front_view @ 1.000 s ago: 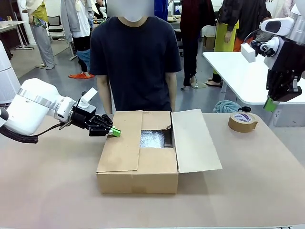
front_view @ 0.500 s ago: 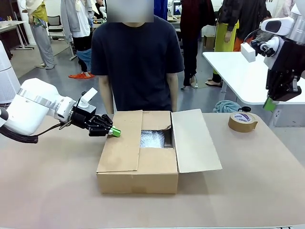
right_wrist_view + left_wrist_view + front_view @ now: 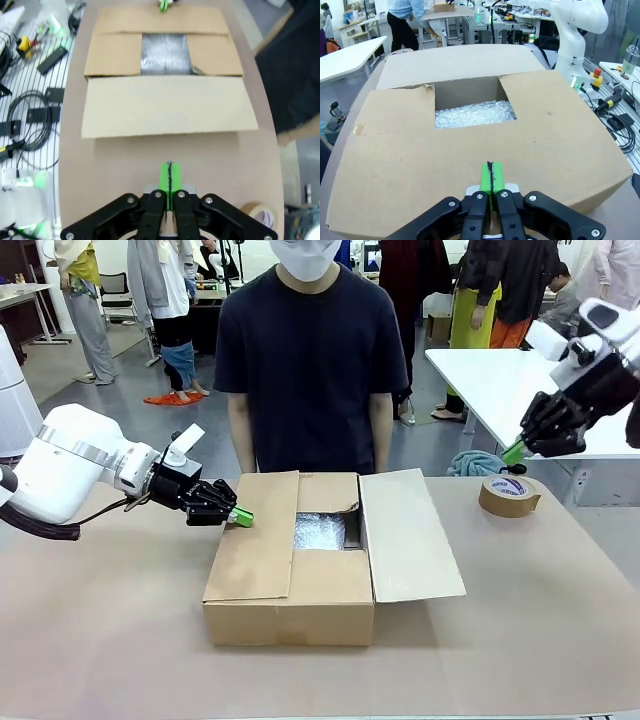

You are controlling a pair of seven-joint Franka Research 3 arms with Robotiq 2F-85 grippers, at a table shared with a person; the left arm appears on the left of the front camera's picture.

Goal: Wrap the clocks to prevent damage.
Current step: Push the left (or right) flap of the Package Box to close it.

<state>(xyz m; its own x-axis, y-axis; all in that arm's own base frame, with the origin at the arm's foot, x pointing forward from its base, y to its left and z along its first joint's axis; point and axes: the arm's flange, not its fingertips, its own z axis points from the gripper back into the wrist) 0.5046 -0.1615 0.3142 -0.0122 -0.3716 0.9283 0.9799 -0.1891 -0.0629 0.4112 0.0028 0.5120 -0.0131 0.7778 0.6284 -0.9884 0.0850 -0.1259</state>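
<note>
Right gripper (image 3: 515, 451) swung down toward the tape roll (image 3: 510, 495); left gripper (image 3: 241, 517) sits at the cardboard box (image 3: 290, 590) flap. Both clenched, empty. Clocks presumably under the bubble wrap (image 3: 320, 530), can't see them. My worry: shut fingers shoving the tape away.

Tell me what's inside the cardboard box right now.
Bubble wrap shows through the gap in the cardboard box. Anything beneath it or under the flaps is hidden.

I see a brown cardboard box (image 3: 290, 590), silvery bubble wrap (image 3: 320, 530) inside, a tan tape roll (image 3: 509, 496), a beige worktop (image 3: 110, 640).
</note>
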